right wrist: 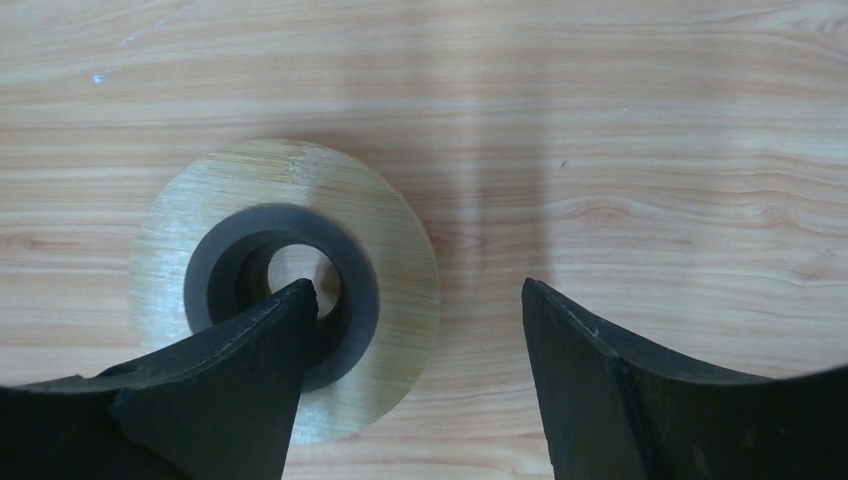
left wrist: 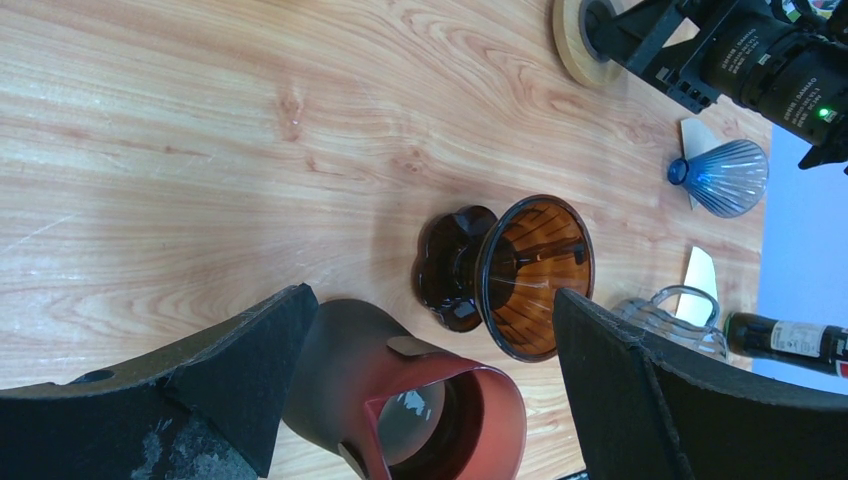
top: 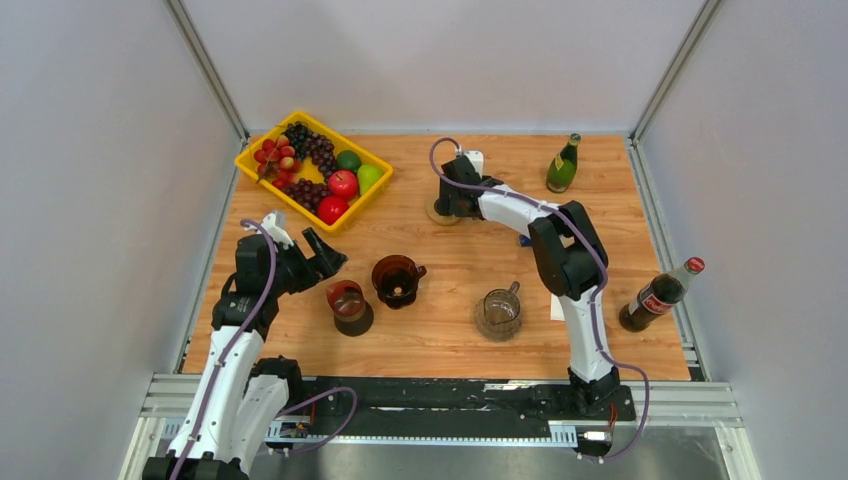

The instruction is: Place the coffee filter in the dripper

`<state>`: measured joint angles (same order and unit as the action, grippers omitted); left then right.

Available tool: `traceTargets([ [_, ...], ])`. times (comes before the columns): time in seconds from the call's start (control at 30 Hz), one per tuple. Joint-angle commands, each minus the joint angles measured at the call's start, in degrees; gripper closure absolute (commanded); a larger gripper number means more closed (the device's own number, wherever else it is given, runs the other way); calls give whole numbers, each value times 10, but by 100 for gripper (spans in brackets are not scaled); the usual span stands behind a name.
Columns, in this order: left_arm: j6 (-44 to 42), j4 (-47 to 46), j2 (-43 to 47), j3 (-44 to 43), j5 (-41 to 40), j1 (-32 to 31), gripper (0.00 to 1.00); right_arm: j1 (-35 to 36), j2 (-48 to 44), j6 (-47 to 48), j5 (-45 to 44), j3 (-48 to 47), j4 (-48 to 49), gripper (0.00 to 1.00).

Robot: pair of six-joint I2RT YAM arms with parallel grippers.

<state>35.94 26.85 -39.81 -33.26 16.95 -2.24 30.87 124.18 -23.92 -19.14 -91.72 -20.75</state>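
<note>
R fingers apart astride wooden disc rim, one tip at ring; L fingers wide, dripper beyond.

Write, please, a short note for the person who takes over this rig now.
Left pincer: open, holds nothing, hangs over the red cup.
Right pincer: open, holds nothing, low over the wooden disc, one finger at its ring hole.
Dripper: upright beside the cup, empty.
Filter: white paper by the right arm is probably it; untouched.
Done: nothing.
Left: pick up a filter and seat it in the dripper.
</note>
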Motion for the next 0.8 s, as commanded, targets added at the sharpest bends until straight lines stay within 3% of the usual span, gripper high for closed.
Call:
traceTargets([
  [0.0,10,2,2,-3,-16,-2,0,-1,24,-5,-19,-35,7,24],
  [0.3,18,11,2,-2,-16,-2,0,-1,40,5,-12,-39,7,59],
  [0.4,20,17,3,-5,-12,-1,0,-1,34,16,-12,-45,6,76],
  [0.67,9,65,17,-22,-29,-2,0,0,-50,55,15,-25,6,100],
  [0.77,2,77,26,-37,-39,-1,0,0,-94,67,50,-6,2,100],
])
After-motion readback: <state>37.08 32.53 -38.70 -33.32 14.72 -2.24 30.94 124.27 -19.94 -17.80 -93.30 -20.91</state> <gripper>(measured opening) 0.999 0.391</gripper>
